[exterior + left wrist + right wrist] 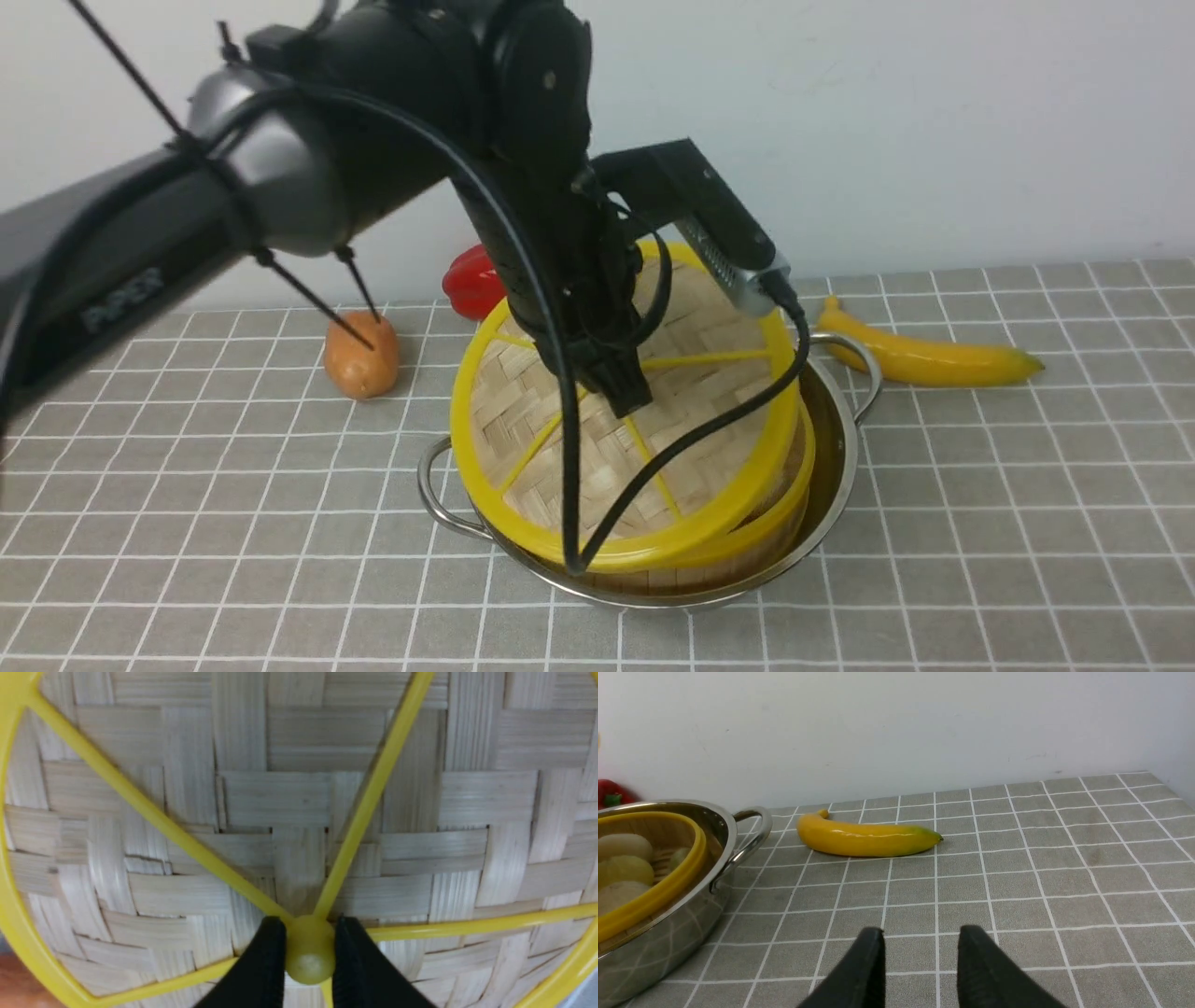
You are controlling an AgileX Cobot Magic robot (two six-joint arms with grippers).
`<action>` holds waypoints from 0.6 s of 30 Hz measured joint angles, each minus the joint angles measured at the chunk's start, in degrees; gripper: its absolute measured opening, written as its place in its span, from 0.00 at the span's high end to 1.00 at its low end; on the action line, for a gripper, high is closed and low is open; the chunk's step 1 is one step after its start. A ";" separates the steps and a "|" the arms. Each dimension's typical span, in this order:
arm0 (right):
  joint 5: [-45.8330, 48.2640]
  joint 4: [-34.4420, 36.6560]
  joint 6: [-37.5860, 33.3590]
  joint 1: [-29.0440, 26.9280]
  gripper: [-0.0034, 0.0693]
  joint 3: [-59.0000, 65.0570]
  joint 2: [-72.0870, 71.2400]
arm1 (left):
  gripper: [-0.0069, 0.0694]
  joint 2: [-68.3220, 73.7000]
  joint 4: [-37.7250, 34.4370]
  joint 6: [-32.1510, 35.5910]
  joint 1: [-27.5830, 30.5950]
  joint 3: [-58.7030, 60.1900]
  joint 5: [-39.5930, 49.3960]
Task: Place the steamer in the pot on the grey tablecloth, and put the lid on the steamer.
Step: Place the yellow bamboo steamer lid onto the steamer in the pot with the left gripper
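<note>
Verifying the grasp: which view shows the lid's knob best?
Left wrist view: knob close up, clamped by the left pincer. In the front view the arm hides it, though the lid shows. The right wrist view misses it.

The left arm (280, 177) is reaching in from nine o'clock, its wrist bending steeply downward. The left gripper (309, 935) is pinching the knob of the lid (299, 793) between its jaws. The right gripper (920, 938) is facing twelve o'clock, its jaws standing apart.
</note>
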 joint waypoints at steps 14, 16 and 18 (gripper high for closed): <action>0.00 0.00 0.00 0.00 0.62 0.00 0.00 | 0.76 3.46 -0.87 4.89 0.00 -3.85 -0.12; 0.00 0.00 0.00 0.00 0.62 0.00 0.00 | 0.76 3.53 -0.88 5.28 0.00 -3.85 -0.12; 0.00 0.00 0.00 0.00 0.62 0.00 0.00 | 0.76 3.89 -0.88 5.57 0.00 -3.91 -0.12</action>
